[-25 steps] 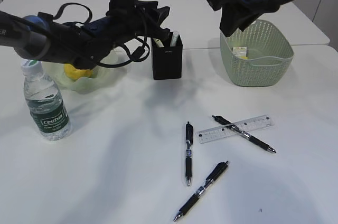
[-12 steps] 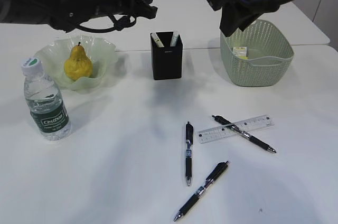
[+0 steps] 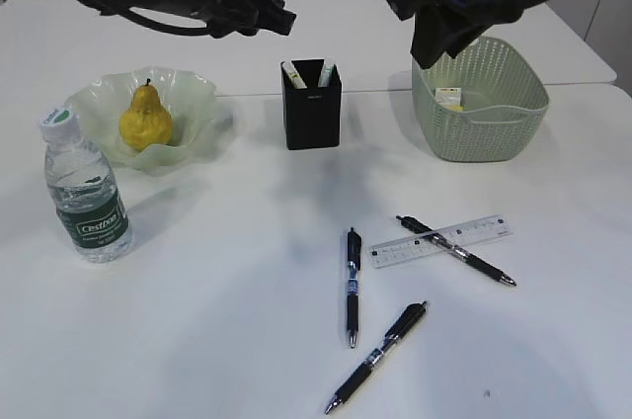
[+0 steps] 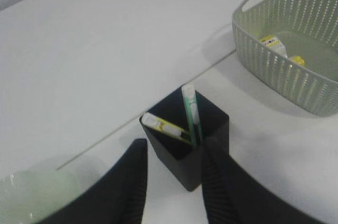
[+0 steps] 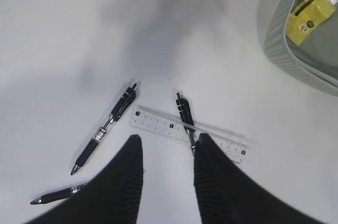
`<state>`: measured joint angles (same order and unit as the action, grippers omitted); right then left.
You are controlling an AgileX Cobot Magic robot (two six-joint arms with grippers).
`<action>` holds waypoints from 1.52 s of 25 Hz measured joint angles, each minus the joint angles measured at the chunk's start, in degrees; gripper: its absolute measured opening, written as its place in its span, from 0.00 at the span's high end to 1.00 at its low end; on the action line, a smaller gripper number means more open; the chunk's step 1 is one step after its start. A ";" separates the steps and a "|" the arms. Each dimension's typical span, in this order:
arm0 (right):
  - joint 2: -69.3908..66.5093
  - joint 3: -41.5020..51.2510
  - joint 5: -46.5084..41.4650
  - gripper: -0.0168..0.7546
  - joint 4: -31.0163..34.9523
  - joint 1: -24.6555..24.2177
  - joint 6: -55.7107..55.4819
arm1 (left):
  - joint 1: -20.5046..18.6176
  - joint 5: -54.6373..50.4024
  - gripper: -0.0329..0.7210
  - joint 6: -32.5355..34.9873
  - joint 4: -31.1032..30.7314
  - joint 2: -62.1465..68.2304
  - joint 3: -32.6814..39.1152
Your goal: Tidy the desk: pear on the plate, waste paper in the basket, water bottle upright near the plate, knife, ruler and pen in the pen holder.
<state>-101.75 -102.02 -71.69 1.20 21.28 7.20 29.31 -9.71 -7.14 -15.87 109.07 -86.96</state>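
A: Moved: left arm, lifted off the plate; pear on it now unhidden. Exterior?

B: Water bottle upright beside plate. Three pens, ruler loose on desk.

A: Left wrist?

B: Left gripper fingers apart, empty, over pen holder; two knives inside.

A: Right wrist?

B: Right gripper likewise empty, above the ruler; waste paper in basket.

The desk is smooth matt white. The plate looks like glossy translucent glass, the basket matt perforated plastic, the ruler clear plastic, the water bottle glossy clear plastic.
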 joint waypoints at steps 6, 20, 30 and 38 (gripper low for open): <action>0.00 0.00 0.00 0.62 -0.39 0.00 0.00 | 0.56 -11.86 0.63 -0.10 5.70 -4.37 0.00; -1.21 0.00 0.00 0.62 -2.06 0.00 0.00 | 0.56 -37.17 0.64 -0.10 13.06 -10.34 0.00; -1.21 0.00 0.00 0.62 -3.50 0.00 0.00 | 0.56 -53.87 0.64 0.58 18.23 -10.72 0.00; 0.48 0.00 0.00 0.62 -4.56 0.00 0.00 | 0.56 -60.19 0.64 0.92 19.50 -10.72 0.00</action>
<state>-101.27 -102.02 -71.69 -3.35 21.28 7.20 29.88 -69.90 -6.22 3.63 98.35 -86.96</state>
